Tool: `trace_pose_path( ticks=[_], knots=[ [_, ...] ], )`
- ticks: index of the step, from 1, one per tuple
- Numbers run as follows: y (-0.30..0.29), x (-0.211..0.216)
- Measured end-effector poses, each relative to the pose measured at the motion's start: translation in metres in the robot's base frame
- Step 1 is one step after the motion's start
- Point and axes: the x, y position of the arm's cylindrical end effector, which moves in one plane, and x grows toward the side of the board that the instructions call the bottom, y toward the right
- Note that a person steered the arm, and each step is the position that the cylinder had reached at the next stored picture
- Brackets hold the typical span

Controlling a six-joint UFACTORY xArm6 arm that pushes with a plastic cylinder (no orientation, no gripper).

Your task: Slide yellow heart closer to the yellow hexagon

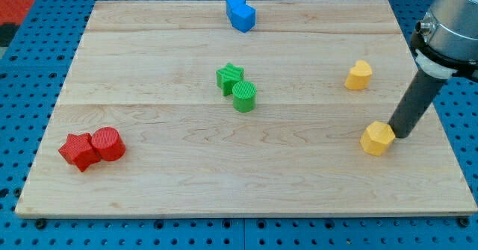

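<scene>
The yellow heart [358, 75] lies near the board's right side, in the upper half. The yellow hexagon [377, 139] lies below it, near the right edge. My tip [396, 136] rests on the board just to the right of the yellow hexagon, touching or almost touching its right side. The dark rod rises up and to the right from there toward the arm's grey body at the view's top right. The heart is well above my tip and a little to its left.
A blue block [240, 14] sits at the board's top middle. A green star [229, 77] and a green cylinder [244, 96] touch near the centre. A red star [78, 151] and a red cylinder [108, 144] touch at the lower left. The wooden board [149, 56] lies on a blue surface.
</scene>
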Motion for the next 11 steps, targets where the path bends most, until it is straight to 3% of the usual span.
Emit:
trace_pose_path(
  ticks=[1, 2, 3, 5, 6, 7, 8, 9, 10, 11],
  knots=[
    [-0.024, -0.024],
    [-0.051, 0.014],
    [-0.042, 0.0],
    [0.057, -0.11],
    [0.007, -0.132],
    [-0.06, -0.107],
    [-0.07, -0.053],
    [-0.063, -0.036],
    [-0.071, -0.079],
    [-0.078, -0.024]
  ],
)
